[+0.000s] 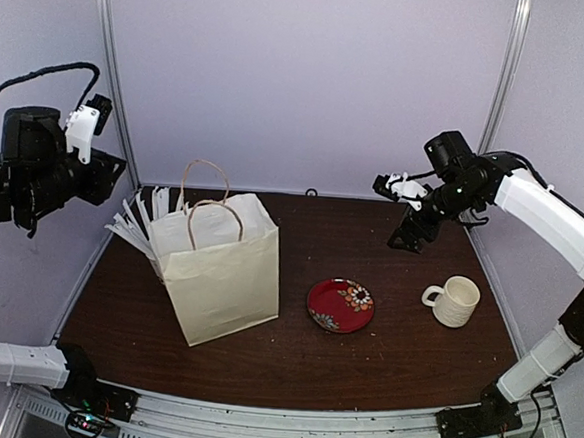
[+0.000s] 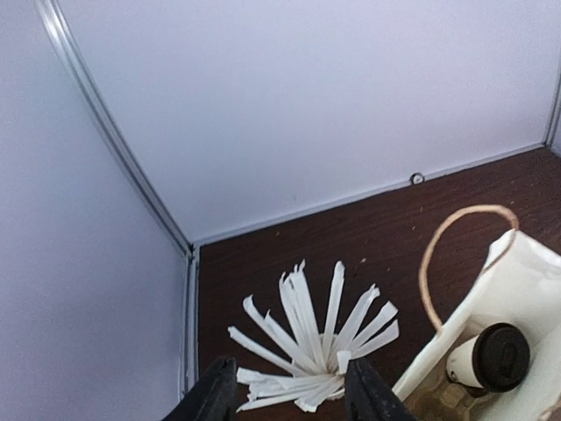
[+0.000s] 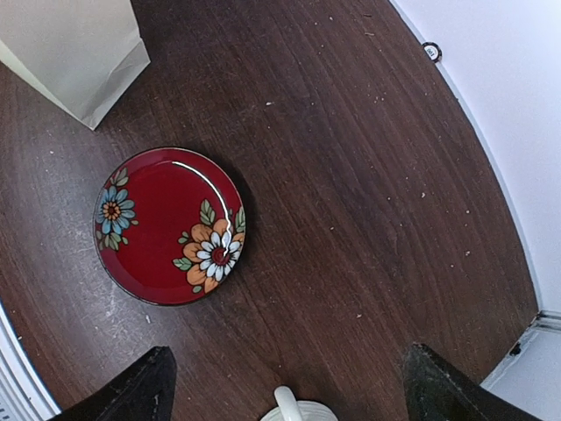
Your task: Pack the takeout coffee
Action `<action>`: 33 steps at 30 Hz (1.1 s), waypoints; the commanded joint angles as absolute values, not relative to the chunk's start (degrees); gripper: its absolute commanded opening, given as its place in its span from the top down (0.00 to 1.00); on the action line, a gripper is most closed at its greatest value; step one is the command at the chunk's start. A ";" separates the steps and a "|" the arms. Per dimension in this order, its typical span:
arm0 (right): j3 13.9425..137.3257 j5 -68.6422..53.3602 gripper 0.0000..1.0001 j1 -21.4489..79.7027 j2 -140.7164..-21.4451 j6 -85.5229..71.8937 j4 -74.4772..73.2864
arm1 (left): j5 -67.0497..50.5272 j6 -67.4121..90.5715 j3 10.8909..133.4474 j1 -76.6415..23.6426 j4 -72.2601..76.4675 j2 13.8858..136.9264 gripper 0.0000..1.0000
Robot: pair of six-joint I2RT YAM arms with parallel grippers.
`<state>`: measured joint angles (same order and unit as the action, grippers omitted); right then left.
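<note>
We find the dark brown wooden table (image 1: 351, 233) bare from 12 to 2 o'clock of the round red floral plate (image 1: 340, 305). The cream paper bag with twine handles (image 1: 218, 274) stands at its 9 o'clock, a lane between. The cream ribbed ceramic mug (image 1: 454, 301) blocks 3 o'clock. Flat white sticks (image 2: 307, 342) crowd the bag's 10 o'clock; a black-lidded white paper cup (image 2: 495, 358) part-fills its mouth.

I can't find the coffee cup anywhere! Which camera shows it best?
The left wrist view: it looks down into the paper bag, where the coffee cup with its black lid sits. The top view shows only the bag's outside, the right wrist view just a bag corner; neither shows the cup.
</note>
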<state>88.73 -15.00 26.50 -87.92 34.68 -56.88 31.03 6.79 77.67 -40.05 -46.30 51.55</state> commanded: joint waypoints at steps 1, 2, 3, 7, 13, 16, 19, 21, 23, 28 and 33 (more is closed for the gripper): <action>82.41 -24.02 0.09 21.85 -85.57 31.82 -49.62 | 32.07 14.33 73.51 -33.57 -55.17 54.18 0.58; 80.85 -25.73 0.10 20.60 -85.38 31.21 -48.38 | 29.16 14.81 73.26 -30.95 -55.72 54.67 0.58; 79.96 -27.11 0.11 19.48 -85.28 30.79 -47.58 | 26.39 15.35 73.10 -28.25 -56.02 55.27 0.58; 76.87 -29.77 0.15 16.29 -84.64 28.41 -43.79 | 15.07 16.75 72.52 -17.11 -55.88 58.50 0.69; 74.61 -32.52 0.15 15.86 -83.14 28.67 -42.53 | 8.11 18.67 68.44 -8.10 -55.82 61.30 0.73; 74.37 -32.17 0.15 15.82 -82.97 28.98 -42.28 | -3.61 19.82 63.01 -1.60 -50.99 58.20 0.60; 74.27 -32.71 0.15 15.91 -83.31 29.17 -42.33 | -7.23 20.82 60.52 0.84 -47.20 56.43 0.50; 74.27 -33.29 0.15 15.85 -83.63 29.18 -42.24 | -9.11 20.55 60.65 0.94 -44.89 56.72 0.51; 74.30 -34.05 0.15 15.91 -84.12 29.33 -42.36 | -11.95 20.23 62.15 0.90 -42.60 57.97 0.56; 74.07 -34.67 0.15 15.86 -84.17 29.61 -42.52 | -12.05 19.20 69.90 0.96 -42.98 65.71 0.60; 73.75 -34.85 0.15 15.91 -83.72 29.88 -42.52 | -7.47 18.65 74.88 0.97 -43.09 71.41 0.57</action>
<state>74.59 -33.67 15.99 -84.33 29.61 -43.42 -9.39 19.53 71.24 0.56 -45.98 68.55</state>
